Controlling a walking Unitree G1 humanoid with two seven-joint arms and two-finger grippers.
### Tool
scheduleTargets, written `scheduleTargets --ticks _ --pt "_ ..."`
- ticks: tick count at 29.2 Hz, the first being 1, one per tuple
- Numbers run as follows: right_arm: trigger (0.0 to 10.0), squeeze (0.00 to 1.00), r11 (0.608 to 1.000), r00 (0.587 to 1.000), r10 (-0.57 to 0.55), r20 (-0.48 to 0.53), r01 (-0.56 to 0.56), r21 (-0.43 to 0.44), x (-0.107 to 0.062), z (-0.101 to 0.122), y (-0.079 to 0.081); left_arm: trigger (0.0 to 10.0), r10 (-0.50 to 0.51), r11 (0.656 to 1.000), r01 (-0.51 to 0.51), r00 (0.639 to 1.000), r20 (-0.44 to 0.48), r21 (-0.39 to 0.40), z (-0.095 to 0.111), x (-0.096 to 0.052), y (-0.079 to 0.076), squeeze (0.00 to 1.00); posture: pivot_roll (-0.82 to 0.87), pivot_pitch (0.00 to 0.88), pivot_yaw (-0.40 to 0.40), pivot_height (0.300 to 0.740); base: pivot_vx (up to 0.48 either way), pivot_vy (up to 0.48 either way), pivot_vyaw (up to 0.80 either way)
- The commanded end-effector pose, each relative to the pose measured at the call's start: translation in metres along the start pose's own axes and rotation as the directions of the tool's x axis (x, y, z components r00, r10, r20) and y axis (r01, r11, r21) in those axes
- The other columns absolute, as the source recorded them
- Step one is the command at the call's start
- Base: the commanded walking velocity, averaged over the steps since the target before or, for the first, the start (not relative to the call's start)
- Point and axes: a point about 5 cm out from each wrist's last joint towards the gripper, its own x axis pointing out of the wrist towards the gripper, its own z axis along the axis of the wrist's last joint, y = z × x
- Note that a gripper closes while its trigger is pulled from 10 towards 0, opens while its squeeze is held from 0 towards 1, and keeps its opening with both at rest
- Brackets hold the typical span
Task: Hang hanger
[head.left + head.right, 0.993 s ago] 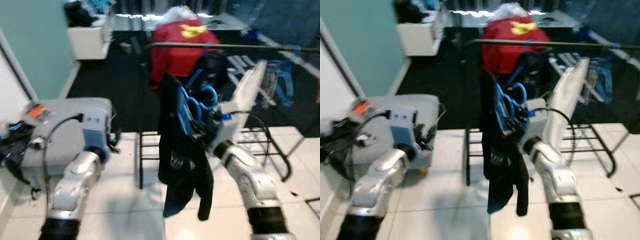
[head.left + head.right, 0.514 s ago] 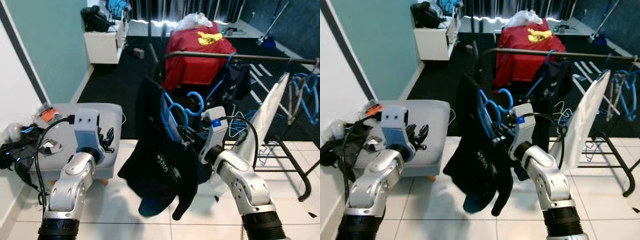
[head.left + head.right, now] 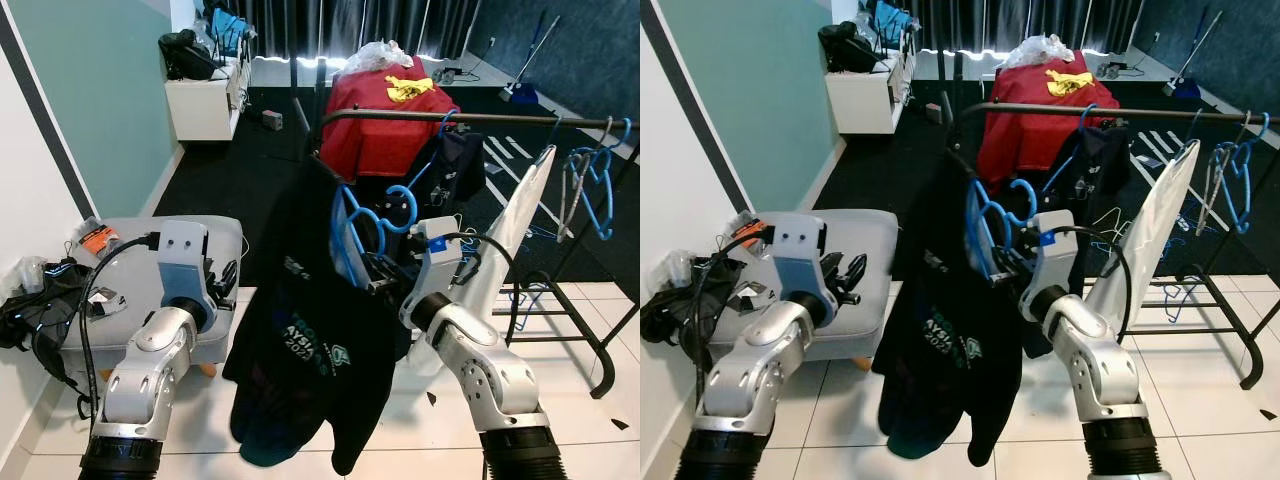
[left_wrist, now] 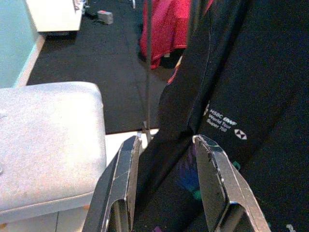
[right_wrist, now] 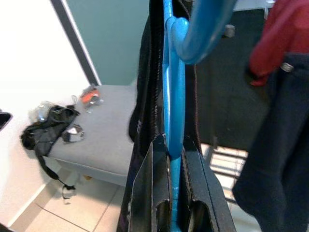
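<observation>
at about the same height as earlier: right hand (image 5: 170, 193), fingers clamped on blue hanger (image 3: 372, 222) bearing black shirt (image 3: 300, 340); left hand (image 4: 166, 188) open, empty.

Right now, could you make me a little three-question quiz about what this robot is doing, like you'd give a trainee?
1. True or false: the right gripper is shut on the blue hanger.
2. What hangs from that hanger? A) a red towel B) a black shirt C) a white sheet
3. Fill in: the left gripper is ____, with nothing held between its fingers.

Key: 1 true. 2 B. 3 open.
</observation>
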Motion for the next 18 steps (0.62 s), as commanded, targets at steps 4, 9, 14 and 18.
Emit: scheduleTargets --ticks 4,9,14,18 --pt "10.0 0.0 0.999 0.994 -0.041 -0.099 0.042 0.004 -0.004 -0.011 -0.008 10.0 -0.02 1.0 0.02 1.0 -0.014 -0.002 -0.003 -0.001 -0.002 0.0 -0.02 0.025 -0.008 0.74 0.0 0.0 0.0" --pt "10.0 0.0 0.997 0.991 -0.071 -0.115 0.073 0.011 -0.005 -0.011 -0.015 10.0 -0.028 1.0 0.028 1.0 -0.007 -0.001 -0.002 0.0 -0.003 0.0 -0.02 0.025 -0.011 0.74 0.0 0.0 0.0" --pt "10.0 0.0 0.993 0.988 -0.112 -0.106 0.114 0.012 -0.005 -0.008 -0.016 10.0 -0.034 0.999 0.034 0.999 -0.005 -0.009 -0.001 -0.002 -0.002 0.0 -0.02 0.028 -0.013 0.74 0.0 0.0 0.0" --pt "10.0 0.0 0.99 0.986 -0.139 -0.095 0.142 0.023 -0.004 -0.004 -0.02 10.0 -0.031 0.999 0.031 1.0 -0.007 -0.016 -0.002 -0.002 -0.001 0.0 -0.02 0.029 -0.01 0.74 0.0 0.0 0.0"
